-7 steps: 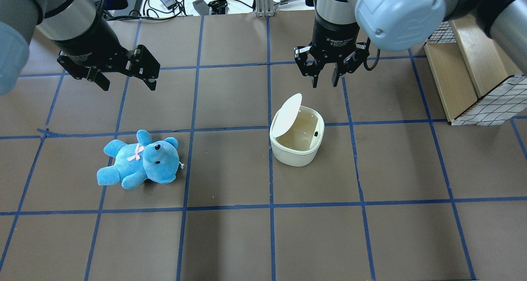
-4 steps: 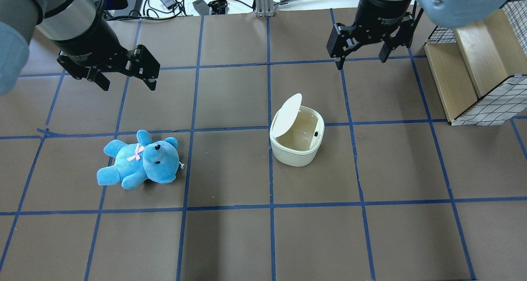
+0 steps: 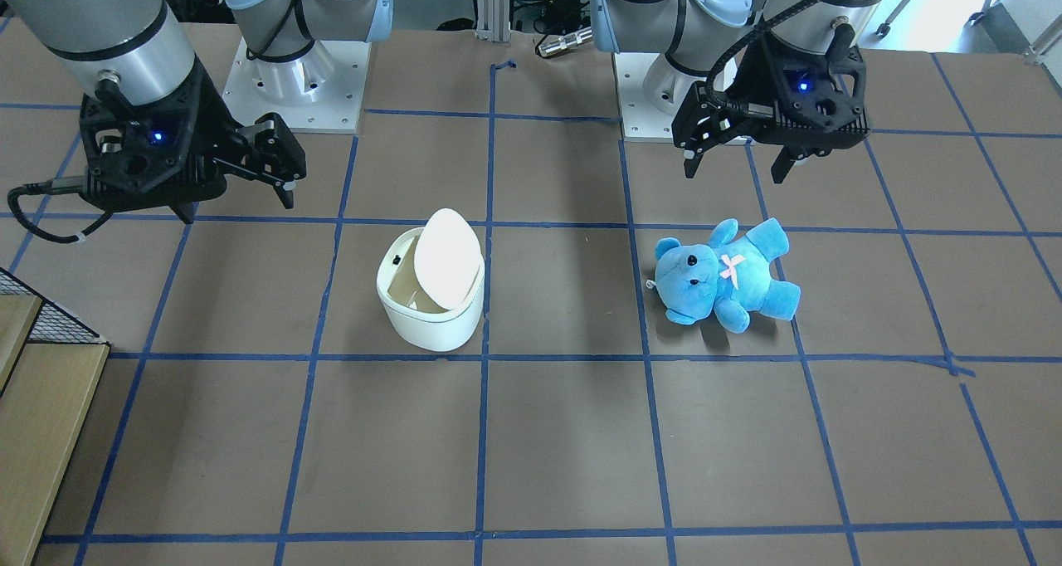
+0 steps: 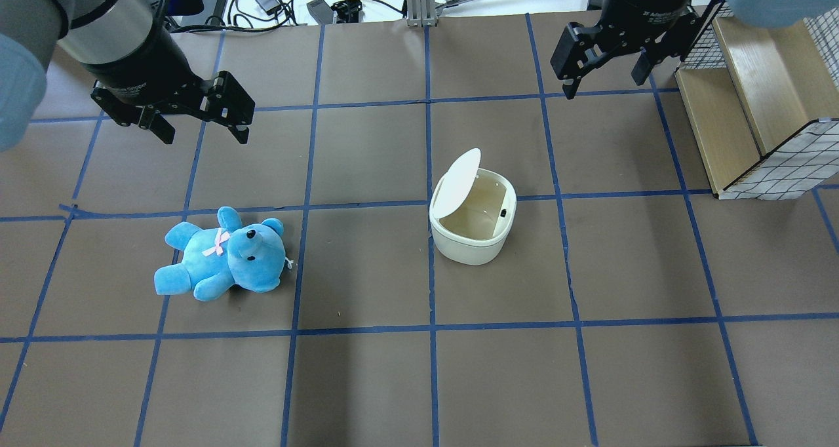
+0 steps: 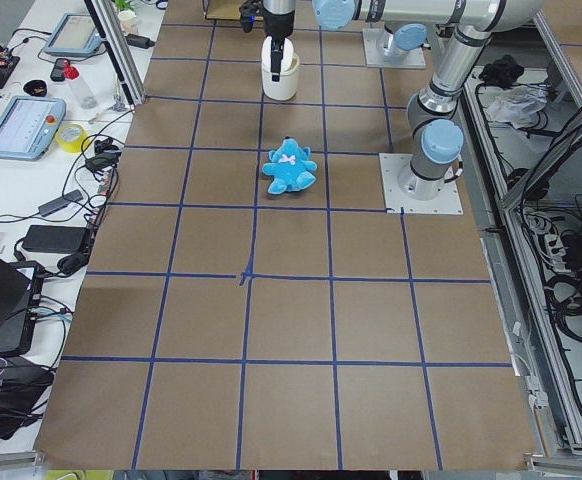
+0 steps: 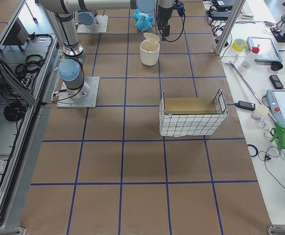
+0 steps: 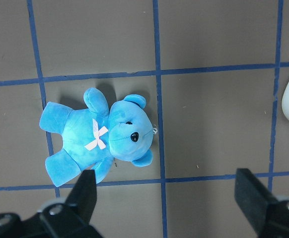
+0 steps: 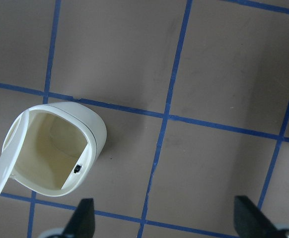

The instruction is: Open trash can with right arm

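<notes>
The white trash can (image 4: 473, 234) stands mid-table with its flat lid (image 4: 455, 183) tipped up on its left side and the cream inside showing. It also shows in the front view (image 3: 431, 317) and the right wrist view (image 8: 92, 129). My right gripper (image 4: 606, 83) hangs open and empty, beyond the can and to its right, apart from it. It also shows in the front view (image 3: 236, 201). My left gripper (image 4: 204, 132) is open and empty above the blue teddy bear (image 4: 223, 253), which lies on its back.
A wooden crate with wire-grid sides (image 4: 754, 106) stands at the table's right edge, close to my right gripper. Cables and small gear (image 4: 275, 1) lie beyond the far edge. The brown table bears a blue tape grid.
My right gripper has moved from just behind the trash can toward the far right and its fingers have spread wider. The lid stays up. The left arm and bear have not moved.
</notes>
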Controlling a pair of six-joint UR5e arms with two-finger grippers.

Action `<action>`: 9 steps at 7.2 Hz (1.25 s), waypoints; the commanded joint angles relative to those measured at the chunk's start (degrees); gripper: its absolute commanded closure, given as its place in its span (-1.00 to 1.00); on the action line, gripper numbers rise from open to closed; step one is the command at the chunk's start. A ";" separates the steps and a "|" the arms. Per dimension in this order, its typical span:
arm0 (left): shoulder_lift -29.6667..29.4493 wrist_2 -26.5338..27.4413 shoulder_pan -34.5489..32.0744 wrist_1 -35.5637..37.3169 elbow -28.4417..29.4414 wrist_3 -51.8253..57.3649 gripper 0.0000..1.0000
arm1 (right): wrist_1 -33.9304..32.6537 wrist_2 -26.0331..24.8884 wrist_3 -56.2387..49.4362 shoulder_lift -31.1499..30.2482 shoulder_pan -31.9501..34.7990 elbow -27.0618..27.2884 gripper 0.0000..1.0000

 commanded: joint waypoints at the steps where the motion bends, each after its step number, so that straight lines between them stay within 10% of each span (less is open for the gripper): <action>1: 0.00 0.00 0.00 0.00 0.04 0.00 -1.00 | 4.20 -0.29 2.87 -2.00 -0.73 0.34 -0.91; 9: 0.00 0.00 0.00 0.00 0.04 0.00 -1.00 | -5.03 1.21 0.60 -2.54 -0.90 3.50 -0.95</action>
